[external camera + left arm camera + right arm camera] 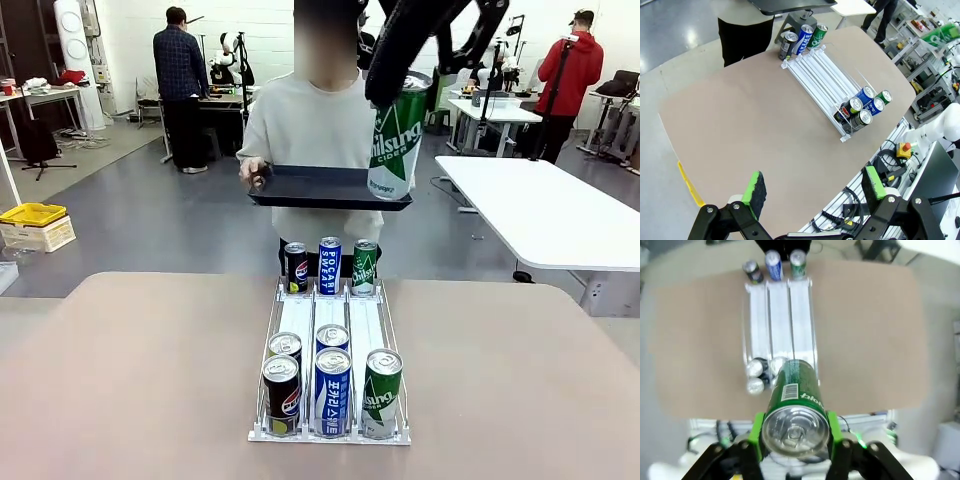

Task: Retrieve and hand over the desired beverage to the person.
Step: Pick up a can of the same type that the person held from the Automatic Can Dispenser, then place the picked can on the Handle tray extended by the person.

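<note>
High over the table's near part, my right gripper (400,78) is shut on a green Chilsung cider can (398,140), which hangs tilted in front of the dark tray (300,188). The person (310,125) in a light grey sweatshirt holds that tray at the table's far edge. From the right wrist, the can (795,405) sits clamped between the green pads (758,432), its top facing the camera and the rack far below. My left gripper (812,187) is open with nothing in it, high above the table's left part.
A clear three-lane can rack (297,318) lies mid-table, with several black, blue and green cans at its near end and three at its far end. A white table (540,215) stands at the right. Other people stand farther back.
</note>
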`<state>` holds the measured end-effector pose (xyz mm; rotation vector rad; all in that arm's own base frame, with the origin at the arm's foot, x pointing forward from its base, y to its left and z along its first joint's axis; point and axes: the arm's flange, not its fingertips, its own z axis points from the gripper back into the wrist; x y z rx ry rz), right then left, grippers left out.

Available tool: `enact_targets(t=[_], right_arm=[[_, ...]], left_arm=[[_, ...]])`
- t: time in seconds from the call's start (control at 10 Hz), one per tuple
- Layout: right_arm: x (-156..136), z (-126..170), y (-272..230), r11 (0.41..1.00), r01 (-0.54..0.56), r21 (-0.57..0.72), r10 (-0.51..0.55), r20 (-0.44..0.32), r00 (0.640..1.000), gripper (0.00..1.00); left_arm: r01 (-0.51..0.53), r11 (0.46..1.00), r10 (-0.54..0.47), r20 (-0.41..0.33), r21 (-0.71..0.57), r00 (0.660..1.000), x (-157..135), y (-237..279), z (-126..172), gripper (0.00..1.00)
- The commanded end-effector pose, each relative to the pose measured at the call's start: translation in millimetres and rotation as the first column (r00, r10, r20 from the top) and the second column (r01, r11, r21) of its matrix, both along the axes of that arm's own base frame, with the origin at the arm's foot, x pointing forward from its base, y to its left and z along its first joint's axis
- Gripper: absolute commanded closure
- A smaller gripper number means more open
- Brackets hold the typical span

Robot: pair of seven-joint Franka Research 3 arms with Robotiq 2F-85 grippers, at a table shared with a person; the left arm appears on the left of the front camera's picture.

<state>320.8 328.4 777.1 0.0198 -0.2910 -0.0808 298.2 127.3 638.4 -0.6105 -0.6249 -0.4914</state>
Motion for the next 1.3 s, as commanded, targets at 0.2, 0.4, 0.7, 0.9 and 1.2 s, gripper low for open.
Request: enact_targets(t=[0.2,0.4,0.7,0.9,1.2], right_arm=[[46.6,-9.7,12.4,0.999,0.054,-0.01,-0.054,-0.09,0.994,1.0],[64.9,-22.0,7.9,0.999,0.04,-0.002,-0.04,-0.127,0.991,1.0],[54.1,-29.6,9.0,1.0,0.028,-0.006,-0.028,-0.101,0.995,1.0],[54.1,-29.6,9.0,1.0,0.028,-0.006,-0.028,-0.101,0.995,1.0],[54.1,-29.6,9.0,1.0,0.028,-0.006,-0.028,-0.101,0.995,1.0]], left_arm=[[0.021,1.0,-0.021,0.016,-0.006,1.0,-0.9,0.8,-0.9,0.0],[0.021,1.0,-0.021,0.016,-0.006,1.0,-0.9,0.8,-0.9,0.0],[0.021,1.0,-0.021,0.016,-0.006,1.0,-0.9,0.8,-0.9,0.0],[0.021,1.0,-0.021,0.016,-0.006,1.0,-0.9,0.8,-0.9,0.0],[0.021,1.0,-0.021,0.016,-0.006,1.0,-0.9,0.8,-0.9,0.0]])
